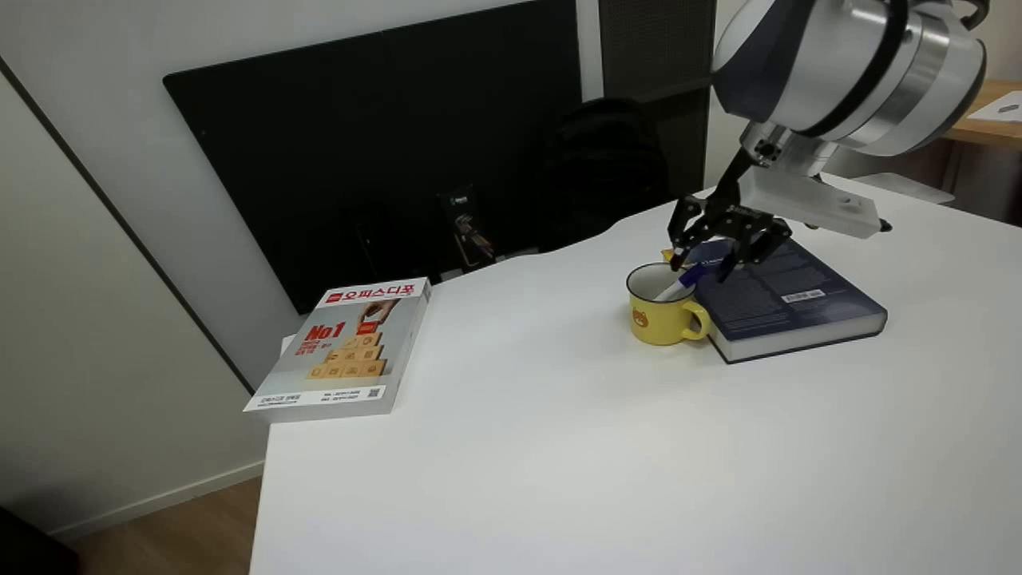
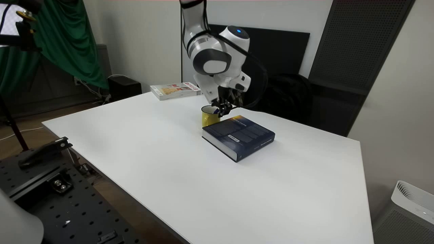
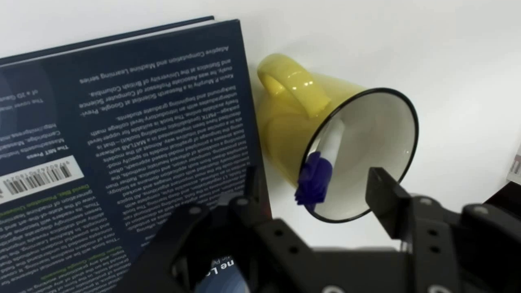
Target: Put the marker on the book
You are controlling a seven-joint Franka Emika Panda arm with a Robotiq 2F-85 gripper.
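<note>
The marker has a white body and a purple-blue cap (image 3: 315,179). It leans tilted inside the yellow mug (image 3: 281,122), cap up at the rim; it also shows in an exterior view (image 1: 691,276). The mug stands upright beside the book in both exterior views (image 1: 659,321) (image 2: 207,120). The book is thick and navy blue (image 1: 786,291), lying flat; it also shows in the other views (image 2: 240,135) (image 3: 175,122). My gripper (image 3: 313,181) is open above the mug, its fingers on either side of the cap with gaps. It shows in both exterior views (image 1: 703,267) (image 2: 222,112).
A thick white-and-red book (image 1: 343,351) lies at a table corner; it also shows in an exterior view (image 2: 174,90). The white table (image 1: 559,447) ends near a dark panel (image 1: 383,136) and a backpack. The mug's handle (image 3: 295,83) points toward the navy book.
</note>
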